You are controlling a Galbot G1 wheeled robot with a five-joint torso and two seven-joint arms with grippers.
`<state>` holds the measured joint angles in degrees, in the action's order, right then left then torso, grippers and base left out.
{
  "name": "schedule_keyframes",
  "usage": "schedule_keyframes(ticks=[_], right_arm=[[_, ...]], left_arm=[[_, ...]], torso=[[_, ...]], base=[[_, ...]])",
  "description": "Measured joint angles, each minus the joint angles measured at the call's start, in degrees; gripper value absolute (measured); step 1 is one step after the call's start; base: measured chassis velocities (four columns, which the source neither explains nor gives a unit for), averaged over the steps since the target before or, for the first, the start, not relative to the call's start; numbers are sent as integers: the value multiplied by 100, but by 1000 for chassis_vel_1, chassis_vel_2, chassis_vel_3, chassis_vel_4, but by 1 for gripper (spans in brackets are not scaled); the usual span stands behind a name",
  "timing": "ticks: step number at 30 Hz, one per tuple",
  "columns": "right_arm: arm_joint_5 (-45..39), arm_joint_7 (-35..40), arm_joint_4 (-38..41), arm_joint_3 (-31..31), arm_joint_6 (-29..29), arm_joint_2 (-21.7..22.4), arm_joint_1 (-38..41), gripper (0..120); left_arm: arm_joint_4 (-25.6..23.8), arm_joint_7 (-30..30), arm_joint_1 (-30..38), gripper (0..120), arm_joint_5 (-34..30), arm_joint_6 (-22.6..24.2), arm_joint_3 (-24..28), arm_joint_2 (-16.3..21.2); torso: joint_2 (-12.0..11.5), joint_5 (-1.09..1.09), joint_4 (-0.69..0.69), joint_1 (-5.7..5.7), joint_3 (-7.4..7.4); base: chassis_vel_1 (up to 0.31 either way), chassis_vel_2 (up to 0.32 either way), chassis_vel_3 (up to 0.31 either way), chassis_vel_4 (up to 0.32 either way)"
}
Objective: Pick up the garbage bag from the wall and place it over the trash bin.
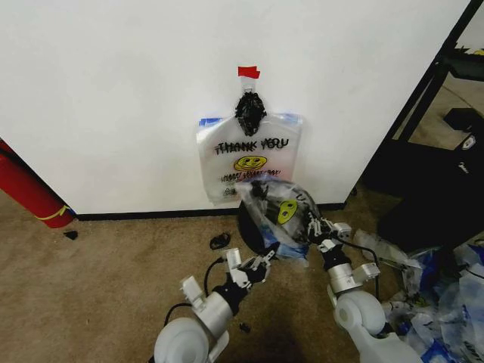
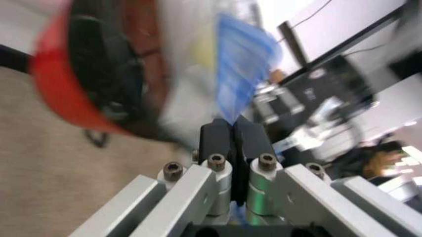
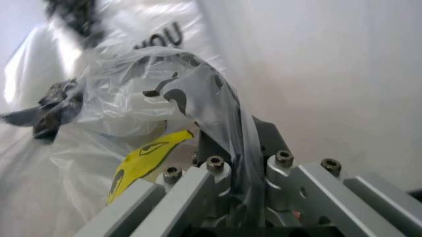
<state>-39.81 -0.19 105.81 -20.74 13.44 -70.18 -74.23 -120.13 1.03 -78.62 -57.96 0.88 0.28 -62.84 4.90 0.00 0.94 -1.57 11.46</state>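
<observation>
Brown carpet (image 1: 113,280) under a white wall (image 1: 113,98). Stretched over the trash bin (image 1: 253,227) on the floor near the wall: the garbage bag (image 1: 283,215), pinched from both sides. Reaching forward from low left, left gripper (image 1: 266,259) clenched on a blue handle. Raised from the right, right gripper (image 1: 316,224) clamped on the crinkled film.

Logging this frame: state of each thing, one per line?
garbage bag: off the wall, stretched over the trash bin, pinched by both grippers
trash bin: on the carpet, mouth partly covered by the bag
left gripper: shut on the bag's near edge
right gripper: shut on the bag's plastic
second bag: hanging flat on the wall
black clump: hanging on the wall under red tape
</observation>
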Motion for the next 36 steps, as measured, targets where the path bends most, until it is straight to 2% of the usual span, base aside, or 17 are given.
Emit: schedule_keyframes(ticks=[4,10,17,20,27,36], right_arm=[[-401,349,262,-2,-181,0,-51,1],[-556,601,553,-18,-431,42,-181,1],[-720,1372,1093,-175,-1296,311,-539,1],[-721,1499,1159,-211,-1497,408,-608,1],[-944,1812,1443,-303,-2022,661,-692,1],[-1007,1908,1554,-275,-2196,699,-710,1]], left_arm=[[168,20,-132,0,514,-202,-29,33],[312,5,-154,0,903,-367,-87,-26],[668,-24,-116,0,1373,-629,-329,-102],[760,-31,-101,0,1452,-654,-358,-104],[1199,-175,-48,0,2120,-647,-360,-213],[1457,-274,-58,0,2544,-628,-325,-303]], torso=[[0,0,0,0,0],[0,0,0,0,0],[0,0,1,0,0],[0,1,1,0,0],[0,0,0,0,0],[0,1,0,0,0]], base=[[0,0,0,0],[0,0,0,0],[0,0,0,0],[0,0,0,0],[0,0,0,0],[0,0,0,0]])
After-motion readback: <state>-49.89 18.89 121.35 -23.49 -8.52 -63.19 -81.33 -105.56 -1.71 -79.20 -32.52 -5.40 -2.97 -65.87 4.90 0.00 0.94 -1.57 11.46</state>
